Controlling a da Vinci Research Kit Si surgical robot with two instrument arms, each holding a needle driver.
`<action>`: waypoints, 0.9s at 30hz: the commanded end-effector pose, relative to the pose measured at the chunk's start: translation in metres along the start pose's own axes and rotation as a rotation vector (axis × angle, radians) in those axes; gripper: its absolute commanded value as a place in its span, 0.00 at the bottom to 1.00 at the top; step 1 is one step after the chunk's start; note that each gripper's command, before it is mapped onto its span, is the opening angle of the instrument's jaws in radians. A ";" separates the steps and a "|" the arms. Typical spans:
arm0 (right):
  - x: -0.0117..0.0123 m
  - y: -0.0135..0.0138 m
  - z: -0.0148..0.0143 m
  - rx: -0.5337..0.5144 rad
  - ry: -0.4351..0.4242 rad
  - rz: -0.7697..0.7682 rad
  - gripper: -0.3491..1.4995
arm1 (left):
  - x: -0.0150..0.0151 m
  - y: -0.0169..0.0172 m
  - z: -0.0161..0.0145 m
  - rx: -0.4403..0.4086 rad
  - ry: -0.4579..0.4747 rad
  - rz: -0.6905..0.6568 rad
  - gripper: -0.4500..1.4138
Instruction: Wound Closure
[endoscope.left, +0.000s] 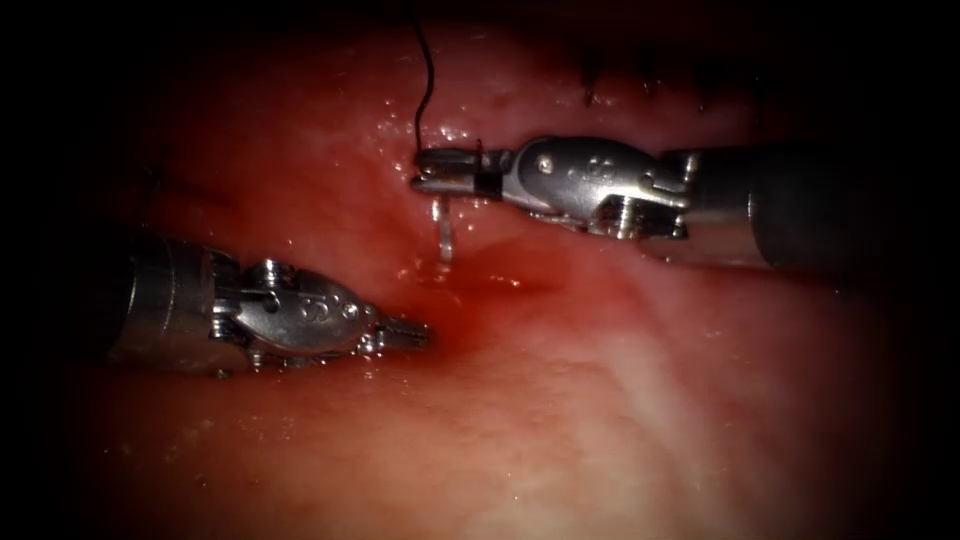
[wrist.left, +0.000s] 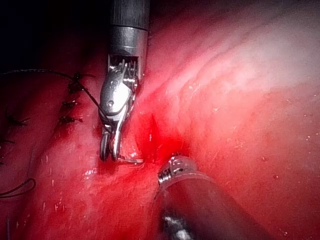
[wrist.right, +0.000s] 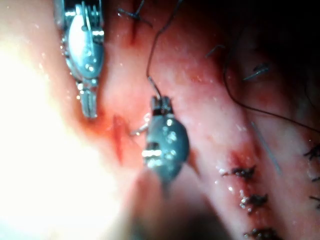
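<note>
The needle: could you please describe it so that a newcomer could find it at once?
Start at the right arm's tool, which enters from the right above the red cut in the tissue. Its pincer is shut on the needle, which hangs below it. Unlike the dark thread rising above, it is short and shiny.

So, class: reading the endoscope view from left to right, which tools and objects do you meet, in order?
left arm's tool, jaws shut and holding nothing, on the tissue → needle, hanging from the right tool's jaws with its lower end at the tissue → right arm's tool, jaws shut on the needle's upper end.
</note>
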 end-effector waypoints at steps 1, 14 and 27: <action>0.0002 0.0003 0.0004 -0.013 -0.001 0.019 0.00 | 0.0000 0.0001 0.0009 0.000 0.001 0.001 0.13; 0.0005 0.0004 0.0000 -0.014 0.039 0.192 0.00 | -0.0002 0.0003 0.0014 0.005 -0.008 0.002 0.13; 0.0005 0.0009 -0.0007 -0.047 0.051 0.428 0.00 | -0.0006 0.0001 0.0018 0.008 -0.016 0.007 0.13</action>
